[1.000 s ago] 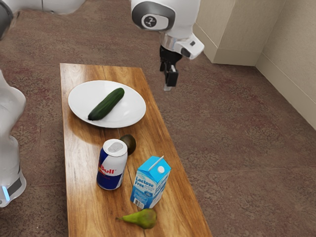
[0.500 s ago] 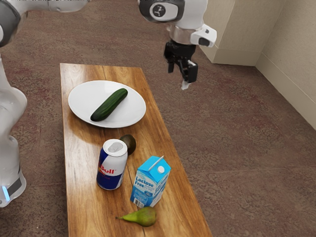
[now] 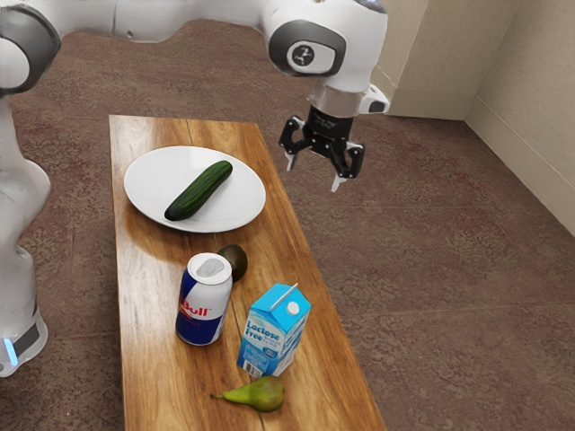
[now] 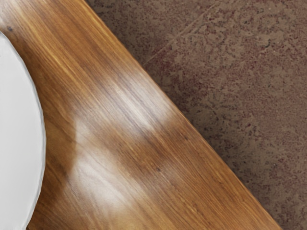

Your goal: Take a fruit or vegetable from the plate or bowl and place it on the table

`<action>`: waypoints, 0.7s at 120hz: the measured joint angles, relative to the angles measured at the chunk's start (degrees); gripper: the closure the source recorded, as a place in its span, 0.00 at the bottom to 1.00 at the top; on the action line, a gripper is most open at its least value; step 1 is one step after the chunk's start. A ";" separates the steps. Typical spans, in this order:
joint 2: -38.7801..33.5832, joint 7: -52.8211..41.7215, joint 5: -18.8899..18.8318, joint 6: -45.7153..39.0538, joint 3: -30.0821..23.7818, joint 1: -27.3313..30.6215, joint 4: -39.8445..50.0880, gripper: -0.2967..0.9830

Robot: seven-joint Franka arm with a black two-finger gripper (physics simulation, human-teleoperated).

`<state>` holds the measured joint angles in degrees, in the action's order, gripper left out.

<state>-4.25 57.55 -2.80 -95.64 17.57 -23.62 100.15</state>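
The gripper (image 3: 314, 173) hangs open in the air past the table's long edge, on the exterior view's right of the plate, with nothing between its fingers. A dark green cucumber (image 3: 199, 191) lies across the white plate (image 3: 144, 193), which rests on the far part of the wooden table (image 3: 148, 287). Part of the plate (image 4: 19, 134) appears in the wrist view beside bare wood of the table (image 4: 120, 143). A green pear (image 3: 259, 394) and a dark round fruit, perhaps an avocado (image 3: 235, 260), lie directly on the tabletop.
A blue and white can (image 3: 203, 301) stands close by the dark fruit, partly covering it. Beside the can is an upright blue milk carton (image 3: 274, 328), with the pear at its near side. Carpeted floor (image 4: 249, 86) lies beyond the table's edge.
My hand has moved toward the exterior view's right and turned, so both fingers now show apart. The cucumber has shifted slightly toward the exterior view's right on the plate; the pear has turned slightly.
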 joint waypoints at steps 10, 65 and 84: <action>0.07 2.77 -0.23 -2.07 0.07 -0.16 3.95 0.23; -8.21 7.28 -7.13 -12.14 10.38 -0.30 15.61 0.23; -7.68 6.62 -8.41 -15.69 14.81 -0.26 15.51 0.23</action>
<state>-11.93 64.17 -11.21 -111.33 32.38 -23.87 115.66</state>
